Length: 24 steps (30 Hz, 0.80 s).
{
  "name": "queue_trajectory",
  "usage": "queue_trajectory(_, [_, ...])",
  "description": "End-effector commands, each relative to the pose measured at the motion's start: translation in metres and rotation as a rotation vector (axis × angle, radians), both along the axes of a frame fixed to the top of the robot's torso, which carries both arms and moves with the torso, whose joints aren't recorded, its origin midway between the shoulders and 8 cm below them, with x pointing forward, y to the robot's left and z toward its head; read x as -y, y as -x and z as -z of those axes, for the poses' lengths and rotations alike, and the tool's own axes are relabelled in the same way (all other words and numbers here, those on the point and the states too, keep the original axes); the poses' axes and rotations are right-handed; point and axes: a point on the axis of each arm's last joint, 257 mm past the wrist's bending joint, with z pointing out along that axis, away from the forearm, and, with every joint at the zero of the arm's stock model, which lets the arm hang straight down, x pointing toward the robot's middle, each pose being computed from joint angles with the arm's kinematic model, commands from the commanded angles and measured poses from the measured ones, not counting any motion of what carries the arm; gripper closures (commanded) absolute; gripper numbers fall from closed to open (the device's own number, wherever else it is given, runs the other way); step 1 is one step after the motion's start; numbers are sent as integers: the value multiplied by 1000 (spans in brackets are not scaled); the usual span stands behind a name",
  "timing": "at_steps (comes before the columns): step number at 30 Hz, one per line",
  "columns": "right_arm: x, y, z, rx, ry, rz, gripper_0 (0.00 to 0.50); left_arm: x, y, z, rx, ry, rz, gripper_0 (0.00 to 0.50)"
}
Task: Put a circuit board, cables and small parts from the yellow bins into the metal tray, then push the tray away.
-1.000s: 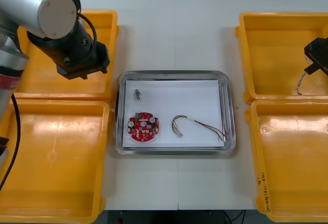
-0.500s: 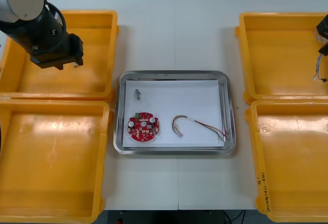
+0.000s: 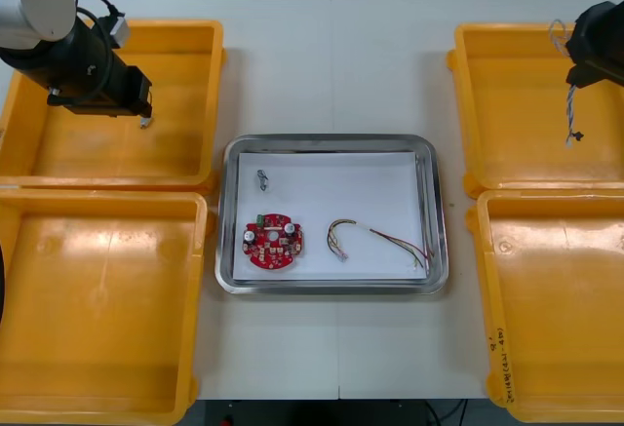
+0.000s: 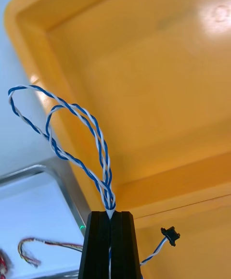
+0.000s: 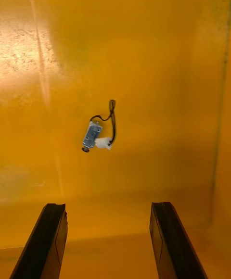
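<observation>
Tray: red circuit board lay in near-left corner, red and yellow cable near-right, small metal part far-left. Left gripper hung over far-left bin beside tray, fingers apart, second metal part on bin floor below. Right gripper hung over far-right bin, clamped on looped blue and white cable.

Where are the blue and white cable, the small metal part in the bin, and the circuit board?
blue and white cable (image 4: 107, 187), right wrist view, lower end of its loop.
small metal part (image 5: 91, 135), left wrist view, its metal body.
circuit board (image 3: 273, 242), front view, its middle.
</observation>
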Motion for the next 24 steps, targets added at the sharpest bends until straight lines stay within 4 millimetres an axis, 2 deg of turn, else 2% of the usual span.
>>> queue_trajectory(1, [-34, 20, 10, 9, 117, -140, 500, -25, -24, -45, 92, -64, 40, 0])
queue_trajectory(5, [-65, 34, 23, 23, 255, -324, 500, -32, -32, -39, 95, -93, 76, 0])
queue_trajectory(7, [-74, 38, 27, 24, 299, -383, 500, -32, -36, -35, 94, -106, 84, 0])
queue_trajectory(15, [-108, 60, 57, -8, 457, -645, 500, -16, -56, -18, 120, -130, 111, 0])
queue_trajectory(24, [-162, 59, 72, 42, 571, -908, 500, -2, -62, 2, 122, -146, 137, 0])
